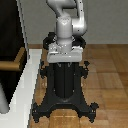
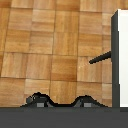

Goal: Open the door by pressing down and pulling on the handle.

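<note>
The handle (image 1: 14, 60) juts untouched from the door (image 1: 11, 30) at the frame's left edge. The end effector (image 1: 65, 61), centre frame, holds nothing; its opening is unclear. Reaching, pressing and pulling all remain.

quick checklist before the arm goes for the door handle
1. Handle in view: ok, a tan lever sticking out from the door at the exterior view's left.
2. Gripper at the handle: not ok, it hangs over the black pedestal, apart from the lever.
3. Gripper empty: ok, nothing shows between the fingers.
4. Jaws open enough for the lever: cannot tell, the render is too coarse.
5. Path to the handle: ok, nothing stands between gripper and lever in the exterior view.
6. Door shut or ajar: cannot tell; only the panel and white frame show.
</note>
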Controlling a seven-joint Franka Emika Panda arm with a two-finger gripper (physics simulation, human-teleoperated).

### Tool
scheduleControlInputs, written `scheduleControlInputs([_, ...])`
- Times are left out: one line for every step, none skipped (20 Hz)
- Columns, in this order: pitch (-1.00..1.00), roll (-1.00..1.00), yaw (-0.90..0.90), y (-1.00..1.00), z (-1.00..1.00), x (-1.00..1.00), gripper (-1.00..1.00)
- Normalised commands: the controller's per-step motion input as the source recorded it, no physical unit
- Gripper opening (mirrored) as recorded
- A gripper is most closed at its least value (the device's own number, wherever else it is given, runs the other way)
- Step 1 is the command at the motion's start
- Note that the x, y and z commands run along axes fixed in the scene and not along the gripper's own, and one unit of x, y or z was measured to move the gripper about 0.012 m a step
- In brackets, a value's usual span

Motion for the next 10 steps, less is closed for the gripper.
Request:
scheduleControlInputs([0.0, 0.0, 0.0, 0.0, 0.0, 0.0, 1.0])
scheduleControlInputs([0.0, 0.0, 0.0, 0.0, 0.0, 0.0, 1.0])
scheduleControlInputs([0.0, 0.0, 0.0, 0.0, 0.0, 0.0, 1.0])
scheduleControlInputs([0.0, 0.0, 0.0, 0.0, 0.0, 0.0, 1.0])
scheduleControlInputs([0.0, 0.0, 0.0, 0.0, 0.0, 0.0, 1.0])
scheduleControlInputs([0.0, 0.0, 0.0, 0.0, 0.0, 0.0, 1.0])
scheduleControlInputs([0.0, 0.0, 0.0, 0.0, 0.0, 0.0, 1.0])
scheduleControlInputs([0.0, 0.0, 0.0, 0.0, 0.0, 0.0, 1.0])
scheduleControlInputs([0.0, 0.0, 0.0, 0.0, 0.0, 0.0, 1.0])
scheduleControlInputs([0.0, 0.0, 0.0, 0.0, 0.0, 0.0, 1.0])
